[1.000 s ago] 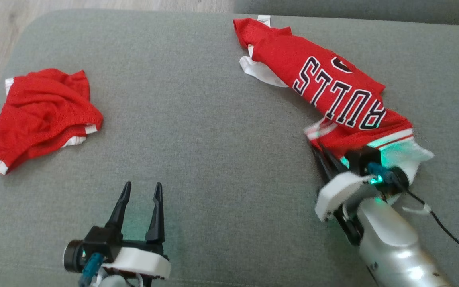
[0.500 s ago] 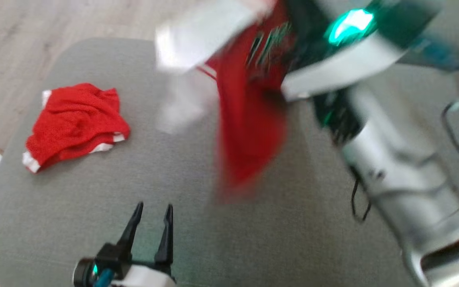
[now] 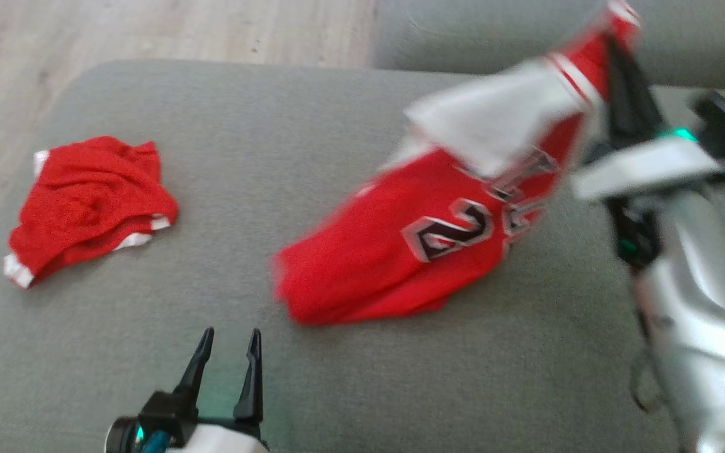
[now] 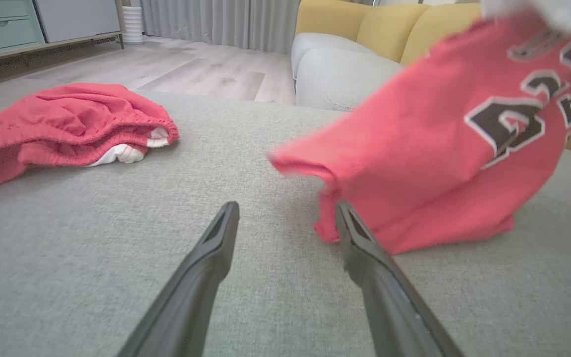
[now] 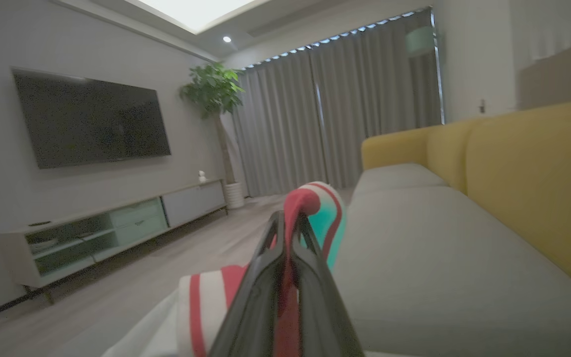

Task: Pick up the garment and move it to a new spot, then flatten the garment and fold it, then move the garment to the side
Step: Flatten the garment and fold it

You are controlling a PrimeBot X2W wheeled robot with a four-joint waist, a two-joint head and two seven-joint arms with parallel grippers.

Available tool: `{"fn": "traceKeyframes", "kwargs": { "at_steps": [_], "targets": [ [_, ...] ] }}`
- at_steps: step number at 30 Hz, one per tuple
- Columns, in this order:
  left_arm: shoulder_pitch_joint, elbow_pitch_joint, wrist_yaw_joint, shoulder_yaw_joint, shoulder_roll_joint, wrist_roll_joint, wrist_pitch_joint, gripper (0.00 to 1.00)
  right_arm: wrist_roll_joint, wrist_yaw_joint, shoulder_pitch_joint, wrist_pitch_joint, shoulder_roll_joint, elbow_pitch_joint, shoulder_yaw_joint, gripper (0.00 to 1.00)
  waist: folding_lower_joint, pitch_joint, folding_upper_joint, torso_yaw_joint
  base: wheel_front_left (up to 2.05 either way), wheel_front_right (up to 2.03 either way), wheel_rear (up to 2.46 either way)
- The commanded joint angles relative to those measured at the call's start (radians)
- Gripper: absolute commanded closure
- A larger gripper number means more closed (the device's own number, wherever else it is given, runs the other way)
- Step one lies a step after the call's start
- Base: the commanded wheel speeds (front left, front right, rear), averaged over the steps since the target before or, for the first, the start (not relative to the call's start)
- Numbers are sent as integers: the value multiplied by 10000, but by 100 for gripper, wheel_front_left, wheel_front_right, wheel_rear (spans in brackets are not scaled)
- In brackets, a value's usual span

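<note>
The garment is a red jersey (image 3: 413,251) with black-and-white numbers and a white lining. Its upper edge hangs from my right gripper (image 3: 617,47), which is raised at the upper right and shut on the striped hem (image 5: 310,203). The lower part of the jersey (image 4: 439,163) drapes down onto the grey cushion (image 3: 312,157). My left gripper (image 3: 227,340) stands open low at the bottom left, its fingers (image 4: 216,243) just short of the jersey's nearest corner, with nothing between them.
A second red garment (image 3: 85,207), crumpled with white trim, lies at the cushion's left side (image 4: 62,124). Wooden floor (image 3: 180,28) lies beyond the cushion's far edge. A yellow sofa back (image 5: 538,183) runs along the right, with a TV unit (image 5: 107,228) across the room.
My right gripper has lifted the jersey off the cushion's far right and swung it through the air; it now drapes near the middle. The head camera has shifted too. The left gripper stays open.
</note>
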Motion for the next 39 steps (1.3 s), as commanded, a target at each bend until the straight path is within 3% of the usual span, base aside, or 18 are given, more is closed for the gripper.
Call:
{"fn": "traceKeyframes", "kwargs": {
  "at_steps": [1,5,6,7,8,17,29,34,39],
  "targets": [
    [-578,-353,-6,297,1,40,-53,0,-36,40,-141,-52,-99,-315,-217,100,-1,233,0,-258,0,0,0],
    [-762,-326,-40,282,1,88,-53,0,-347,40,964,-53,-452,39,-1143,100,-1,361,0,-602,0,0,0],
    [-785,-324,-33,287,1,90,-53,0,-418,40,1216,-53,-491,115,-1287,83,-1,381,0,-685,0,0,0],
    [-807,-319,-27,301,1,84,-53,0,-440,40,1462,-53,-494,250,-1474,52,-1,392,0,-766,0,0,0],
    [-823,-311,-28,311,1,85,-53,0,-512,40,1692,-53,-507,432,-1677,0,-1,394,0,-842,0,0,0],
    [-907,-306,5,380,1,17,-53,0,-1927,40,3068,-53,21,157,-2884,0,-1,444,0,-1317,0,0,0],
    [-903,-257,45,267,1,-118,-53,0,-2455,40,3681,-53,581,-300,-1543,0,-1,413,0,-1316,0,0,0],
    [-915,-279,68,201,1,-160,-53,0,-2417,40,3447,-53,636,-67,-1608,0,-1,500,0,-1238,0,0,0],
    [-1033,-274,30,140,1,-130,-53,0,-3340,40,2380,-53,447,1123,-2097,0,-1,764,0,-1102,0,0,0]
  ]
}}
